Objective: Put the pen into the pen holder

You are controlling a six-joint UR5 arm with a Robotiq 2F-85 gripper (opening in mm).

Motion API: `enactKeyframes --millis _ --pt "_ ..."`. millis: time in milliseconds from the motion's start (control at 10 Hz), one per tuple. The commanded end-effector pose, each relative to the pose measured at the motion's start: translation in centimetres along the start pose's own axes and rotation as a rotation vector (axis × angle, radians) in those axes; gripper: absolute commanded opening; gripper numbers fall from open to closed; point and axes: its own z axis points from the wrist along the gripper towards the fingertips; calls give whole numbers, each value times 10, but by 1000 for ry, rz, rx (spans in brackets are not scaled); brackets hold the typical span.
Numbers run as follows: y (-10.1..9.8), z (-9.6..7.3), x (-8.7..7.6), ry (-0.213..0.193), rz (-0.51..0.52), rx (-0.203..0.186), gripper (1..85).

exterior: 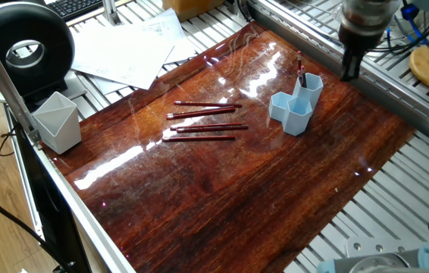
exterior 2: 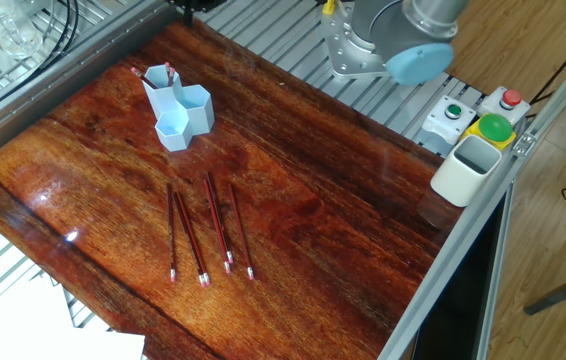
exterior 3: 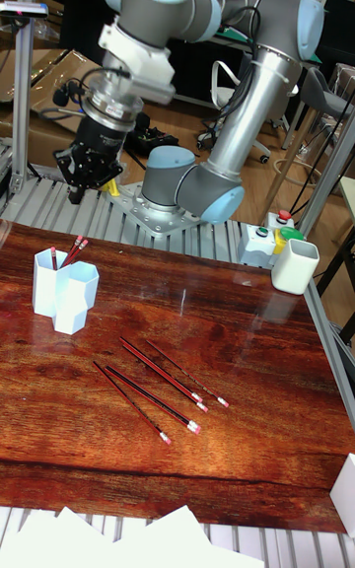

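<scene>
Looking from one fixed view, you see the gripper [exterior: 349,70] hanging beyond the pen holder [exterior: 296,104], off the tabletop [exterior: 222,182]; its jaws look empty, though you cannot tell whether they are parted. From the other fixed view, six loose pens [exterior 2: 209,233] lie well clear of that holder, probably spaced for single picks. From the tall fixed view, three pens [exterior 3: 65,254] already stand in its tallest tube
</scene>
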Motion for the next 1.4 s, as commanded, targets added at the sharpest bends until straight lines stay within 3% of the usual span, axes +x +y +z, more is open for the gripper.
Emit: enactKeyframes --millis 0,100,400,500,700,800,900,1000,1100,1300 --pt "-2 1 22 108 12 33 10" --pt "-3 1 22 109 -42 34 10" --pt "8 1 20 100 -107 -12 10" --pt "18 1 18 90 -108 -49 10" --pt "14 0 26 121 -87 -35 10" --pt "19 0 27 126 -65 -51 37" --pt "22 -1 35 156 -73 -65 170" --pt "29 -7 32 205 -72 -68 213" --pt "44 -21 18 286 -79 -67 213" --pt "68 -31 -18 344 -79 -99 227"
